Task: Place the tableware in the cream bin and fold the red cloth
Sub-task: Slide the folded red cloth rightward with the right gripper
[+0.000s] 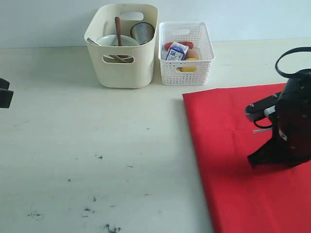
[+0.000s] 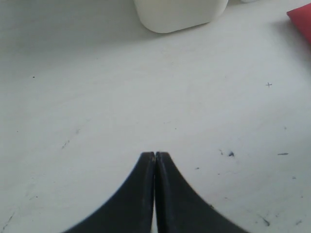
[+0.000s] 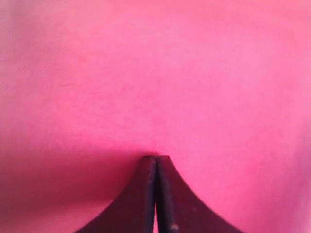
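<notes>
Tableware (image 1: 118, 41) inside cream bin (image 1: 124, 75); red cloth (image 1: 226, 145) flat.

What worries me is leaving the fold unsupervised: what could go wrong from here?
1. The right gripper is shut, tips well inside the red cloth rather than at an edge. Pulling from there may bunch the fabric instead of folding it.
2. The cloth's far corner lies close to the white basket. Dragging the cloth could nudge it.
3. The left gripper is shut over bare table, far off. A one-armed fold may go skewed.
</notes>
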Controlling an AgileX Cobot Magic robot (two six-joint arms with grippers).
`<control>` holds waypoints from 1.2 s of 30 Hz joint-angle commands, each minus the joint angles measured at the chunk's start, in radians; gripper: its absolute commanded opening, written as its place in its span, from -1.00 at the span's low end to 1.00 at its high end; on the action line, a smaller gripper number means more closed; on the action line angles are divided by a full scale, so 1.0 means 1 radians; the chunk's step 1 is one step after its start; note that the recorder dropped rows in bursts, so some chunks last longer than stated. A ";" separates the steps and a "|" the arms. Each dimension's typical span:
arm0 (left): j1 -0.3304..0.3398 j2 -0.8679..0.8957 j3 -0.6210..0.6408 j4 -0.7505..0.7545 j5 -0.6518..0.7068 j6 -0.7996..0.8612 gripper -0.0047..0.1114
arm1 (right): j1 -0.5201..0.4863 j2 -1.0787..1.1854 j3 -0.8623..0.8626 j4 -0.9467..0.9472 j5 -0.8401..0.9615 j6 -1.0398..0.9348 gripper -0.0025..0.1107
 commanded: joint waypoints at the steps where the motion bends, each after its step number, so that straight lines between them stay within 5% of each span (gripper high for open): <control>1: 0.002 -0.008 0.003 0.004 -0.008 -0.020 -0.88 | -0.101 0.000 -0.018 0.016 0.005 0.037 -0.96; 7: 0.002 -0.008 0.003 0.004 -0.008 -0.020 -0.88 | -0.099 -0.147 -0.038 0.175 -0.115 -0.016 -0.96; 15: 0.002 -0.008 0.003 0.004 -0.032 -0.020 -0.88 | -0.099 -0.162 -0.038 0.788 -0.303 -0.694 -0.96; 28: 0.002 -0.008 0.003 0.004 -0.027 -0.020 -0.88 | -0.108 0.118 -0.038 0.662 -0.323 -0.687 -0.96; 36: 0.002 -0.008 0.003 0.004 -0.011 -0.020 -0.88 | -0.250 0.124 -0.038 0.491 -0.335 -0.510 -0.96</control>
